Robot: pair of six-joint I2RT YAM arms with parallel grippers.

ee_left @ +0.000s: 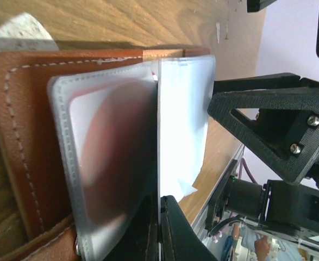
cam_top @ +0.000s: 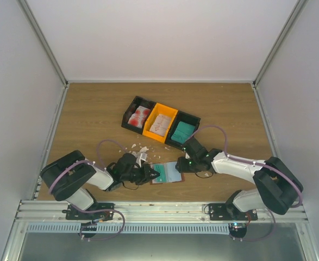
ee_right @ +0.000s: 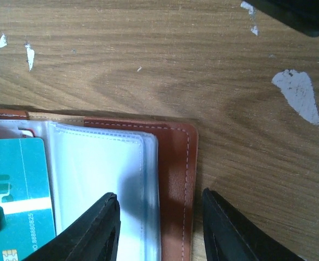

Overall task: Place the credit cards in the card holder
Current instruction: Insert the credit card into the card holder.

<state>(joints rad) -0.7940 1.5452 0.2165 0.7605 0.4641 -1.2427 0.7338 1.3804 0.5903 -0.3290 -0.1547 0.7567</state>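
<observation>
While the left jaws are pressed together on a teal card, apparently to put it into the holder, the right jaws stand spread astride its right leather edge, likely to steady that side. The teal card (ee_right: pixel 12 179) is held edge-up over the sleeves near the holder's middle; whether it sits inside a pocket I cannot tell. Farther back, the other cards (cam_top: pixel 161 124) sit sorted by colour in three trays (cam_top: pixel 128 118), within easy reach of the right arm.
</observation>
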